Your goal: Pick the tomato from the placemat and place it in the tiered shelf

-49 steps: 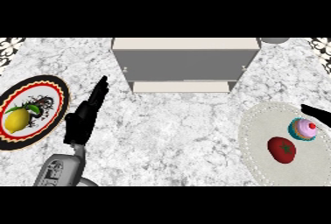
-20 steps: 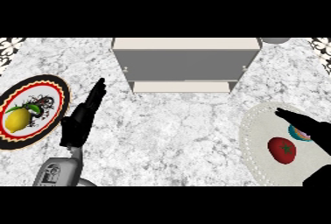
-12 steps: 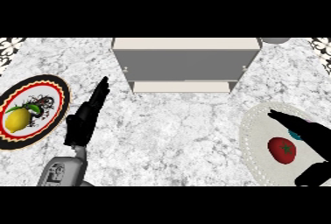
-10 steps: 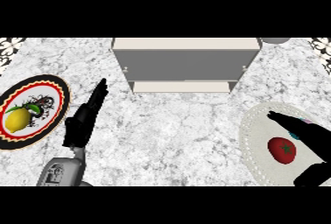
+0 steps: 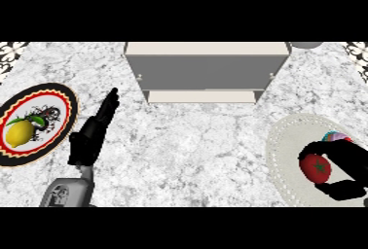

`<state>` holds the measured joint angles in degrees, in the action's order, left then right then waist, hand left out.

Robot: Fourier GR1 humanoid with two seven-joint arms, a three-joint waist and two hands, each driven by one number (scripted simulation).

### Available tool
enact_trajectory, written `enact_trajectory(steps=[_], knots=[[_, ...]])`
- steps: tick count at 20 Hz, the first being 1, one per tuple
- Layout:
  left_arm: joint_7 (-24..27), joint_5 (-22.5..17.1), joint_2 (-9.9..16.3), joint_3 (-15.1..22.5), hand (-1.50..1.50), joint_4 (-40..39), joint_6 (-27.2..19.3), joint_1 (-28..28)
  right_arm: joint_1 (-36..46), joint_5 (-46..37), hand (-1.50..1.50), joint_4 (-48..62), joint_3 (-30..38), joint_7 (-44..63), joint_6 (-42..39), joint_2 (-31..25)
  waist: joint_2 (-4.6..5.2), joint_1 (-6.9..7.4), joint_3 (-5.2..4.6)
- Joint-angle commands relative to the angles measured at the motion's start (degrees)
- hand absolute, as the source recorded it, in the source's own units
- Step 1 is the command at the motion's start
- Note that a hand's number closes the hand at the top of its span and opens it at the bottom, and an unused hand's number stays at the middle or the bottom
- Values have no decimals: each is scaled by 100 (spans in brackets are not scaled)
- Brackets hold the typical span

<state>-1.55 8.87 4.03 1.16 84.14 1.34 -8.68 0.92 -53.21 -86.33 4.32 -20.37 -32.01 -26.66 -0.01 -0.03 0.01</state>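
Observation:
The red tomato point(image 5: 315, 166) lies on the round white placemat point(image 5: 285, 146) at the right edge of the counter. My right hand point(image 5: 351, 164) reaches in from the right and is shut on it, with fingers point(image 5: 325, 148) curled over its far side and the thumb point(image 5: 338, 188) on its near side. The tiered shelf point(image 5: 207, 73), white with a grey inside, stands at the back centre, well left of the tomato. My left hand point(image 5: 92, 132) rests open on the counter at the left, fingers straight and pointing away.
A pink and teal cupcake point(image 5: 335, 136) sits on the placemat just behind my right hand, mostly hidden by it. A patterned plate point(image 5: 56, 102) holding a lemon point(image 5: 20, 133) lies at the far left. Marble counter spreads between the shelf and the hands.
My right hand has come in over the placemat from the right and its fingers have curled round the tomato, covering most of the cupcake. The left hand has stayed still.

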Motion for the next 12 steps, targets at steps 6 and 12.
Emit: enact_trajectory(steps=[6,12], knots=[[-13,-52,101,-141,0,-30,138,-23,-103,-324,150,138,-3,-589,749,112,-1,-2,-1],[127,-127,140,-241,0,-205,169,-28,-265,-695,150,-1073,-855,1530,639,1973,-31,-25,-20]])
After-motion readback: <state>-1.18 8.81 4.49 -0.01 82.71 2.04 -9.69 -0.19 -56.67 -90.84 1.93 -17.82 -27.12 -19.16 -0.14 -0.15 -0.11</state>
